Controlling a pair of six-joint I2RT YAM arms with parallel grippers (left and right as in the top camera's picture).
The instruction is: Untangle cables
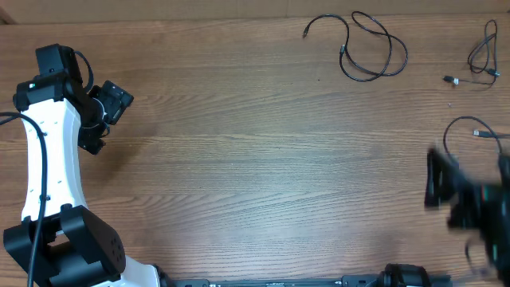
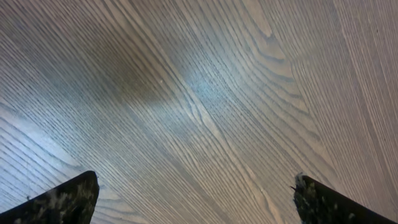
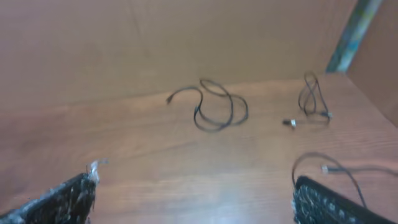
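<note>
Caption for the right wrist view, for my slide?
Open right gripper faces three separate cables on the table: looped cable, folded cable, near cable.

Robotics lab workbench, wide wood-grain table (image 1: 239,159), white-and-black robot arm (image 1: 48,151) mounted at its edge, plain brown panel (image 3: 124,43) behind.
</note>
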